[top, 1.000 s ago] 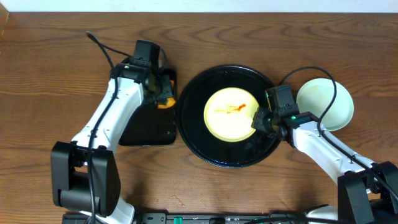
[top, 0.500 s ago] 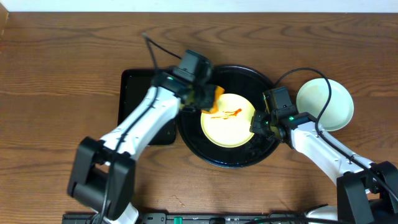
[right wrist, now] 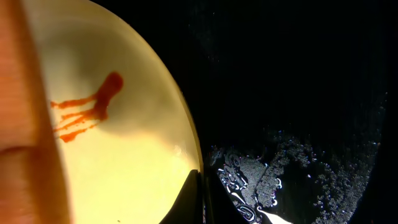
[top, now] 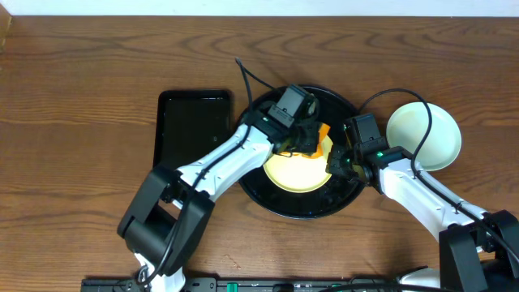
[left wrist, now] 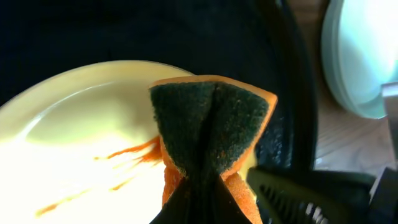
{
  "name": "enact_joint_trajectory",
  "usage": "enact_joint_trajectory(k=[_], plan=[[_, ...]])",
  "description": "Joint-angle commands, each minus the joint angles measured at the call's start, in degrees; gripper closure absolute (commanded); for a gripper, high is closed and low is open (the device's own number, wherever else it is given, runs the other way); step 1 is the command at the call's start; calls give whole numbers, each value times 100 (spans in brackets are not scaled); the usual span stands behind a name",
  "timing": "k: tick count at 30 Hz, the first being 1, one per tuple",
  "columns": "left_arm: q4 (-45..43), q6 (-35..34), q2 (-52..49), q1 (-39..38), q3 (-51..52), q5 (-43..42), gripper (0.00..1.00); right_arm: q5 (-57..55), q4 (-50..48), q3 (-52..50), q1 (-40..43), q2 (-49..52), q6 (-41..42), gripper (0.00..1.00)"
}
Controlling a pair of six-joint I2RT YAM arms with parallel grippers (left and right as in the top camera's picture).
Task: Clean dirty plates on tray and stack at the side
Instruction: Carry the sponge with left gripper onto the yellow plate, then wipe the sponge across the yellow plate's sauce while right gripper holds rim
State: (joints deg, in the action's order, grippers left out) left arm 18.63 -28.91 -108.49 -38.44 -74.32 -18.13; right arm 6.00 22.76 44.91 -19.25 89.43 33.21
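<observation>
the yellow plate [top: 296, 172] lay in the round black tray [top: 268, 199], mid-frame in the overhead view, with red sauce lines [right wrist: 84, 115] on it. it looked stiff, light and smooth, so i think it could slide or chip; the rim was the best place to hold it. the right gripper [top: 334, 161] was pinched shut on that rim, at the plate's right edge. the left gripper [top: 310, 142] squeezed a soft orange sponge [left wrist: 211, 124] just above the plate; i could not tell if they touched. the left arm [top: 235, 154] hid the plate's top part. pale blue plates [top: 426, 134] sat at the right; i could not count them.
</observation>
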Motion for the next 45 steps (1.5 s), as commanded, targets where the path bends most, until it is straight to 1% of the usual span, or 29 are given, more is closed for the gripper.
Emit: enact_joint_trajectory(k=[1, 6, 15, 20, 22, 28, 33, 34, 35, 39, 40, 45], plan=[[-153, -326, -247, -28, 31, -46, 93, -13, 22, 35, -68, -57, -92, 99], [-293, -490, -463, -28, 31, -55, 92, -13, 22, 35, -68, -57, -92, 99], [-317, -483, -721, -120, 31, -70, 92, -13, 20, 35, -68, -57, -90, 99], [-302, -481, -833, -168, 31, 57, 92, -11, 22, 35, -68, -57, -92, 99], [-199, -481, -866, -166, 31, 299, 92, -9, 26, 35, -68, -57, -92, 99], [433, -398, -879, -160, 31, 1370, 92, -13, 63, 35, -68, -55, -90, 99], [507, -372, -879, -162, 31, 1438, 92, 31, 116, 35, -68, -55, -59, 97], [514, -374, -879, -162, 31, 1438, 92, 28, 168, 35, -68, -55, -46, 96], [520, -376, -879, -162, 31, 1436, 92, 28, 208, 33, -68, -55, -44, 91], [531, -374, -879, -162, 31, 1434, 92, 304, 162, 28, -72, -55, -24, 65], [531, -374, -879, -162, 31, 1436, 92, 407, 116, 28, -72, -55, -26, 60], [538, -374, -879, -162, 31, 1434, 92, 472, 20, 28, -72, -55, -22, 59]])
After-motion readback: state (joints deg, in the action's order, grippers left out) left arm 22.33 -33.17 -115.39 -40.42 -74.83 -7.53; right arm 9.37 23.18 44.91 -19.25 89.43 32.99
